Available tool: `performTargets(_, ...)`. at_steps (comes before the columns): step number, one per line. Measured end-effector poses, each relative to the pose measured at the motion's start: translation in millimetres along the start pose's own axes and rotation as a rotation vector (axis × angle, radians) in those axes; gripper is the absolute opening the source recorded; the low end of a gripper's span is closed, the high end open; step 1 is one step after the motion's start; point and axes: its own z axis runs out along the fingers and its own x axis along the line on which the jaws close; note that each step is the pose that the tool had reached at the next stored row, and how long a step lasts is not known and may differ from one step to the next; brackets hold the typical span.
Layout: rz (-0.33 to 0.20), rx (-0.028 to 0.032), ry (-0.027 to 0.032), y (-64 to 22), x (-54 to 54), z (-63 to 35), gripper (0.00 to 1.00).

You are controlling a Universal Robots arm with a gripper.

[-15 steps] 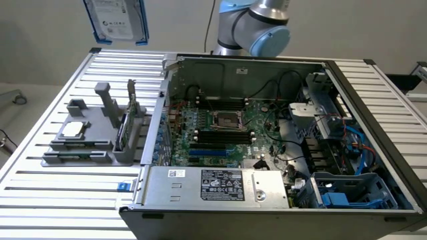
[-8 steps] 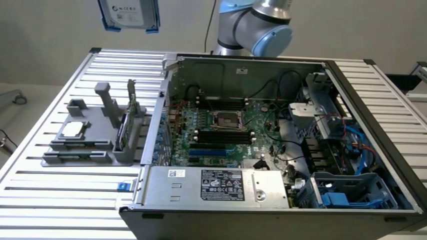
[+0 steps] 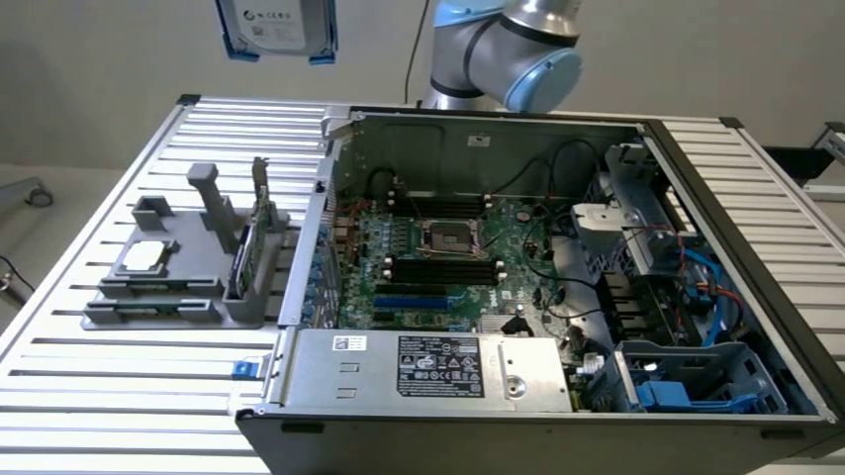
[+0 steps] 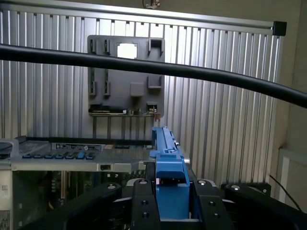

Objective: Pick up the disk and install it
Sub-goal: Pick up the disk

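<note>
**Exterior view.** The disk [image 3: 277,28] hangs high in the air above the tabletop's [image 3: 119,396] far edge, toward its far left corner. Its white label faces the camera and the blue carrier frames it. It is well apart from everything below. The arm [image 3: 509,49] stands behind the far wall of the open computer case [image 3: 502,139], which sits on the middle of the tabletop.

The case holds a motherboard [image 3: 442,257] on its floor and a power supply [image 3: 422,366] along its near wall. A drive cage [image 3: 687,371] with blue plastic parts sits in its near right corner. Whether a slot there is free I cannot tell.

By the tabletop's left edge, a grey holder [image 3: 172,307] carries a square silver chip [image 3: 145,255] lying flat and a thin dark card [image 3: 257,233] standing on edge.

**Wrist view.** The hand [image 4: 169,201] is partly closed, its black fingers [image 4: 144,201] pressed on either side of the disk's blue carrier. The disk is seen edge-on and pointing away from the wrist. A black cable [image 4: 153,67] crosses in front of the camera.

**Risks, as I judge them.**
- The grip sits on one end of the plastic carrier, so a jolt could tilt the disk or let it slip.
- Loose wires lie beside the cage, and one could catch under the carrier.
- A slight misalignment at the cage mouth would jam the disk.
- The black cable might snag as the wrist turns.
</note>
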Motion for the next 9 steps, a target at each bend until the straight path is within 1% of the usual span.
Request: performTargets(9,0.0,0.0006,-0.0122,-40.5,12.0,-2.2,0.33)
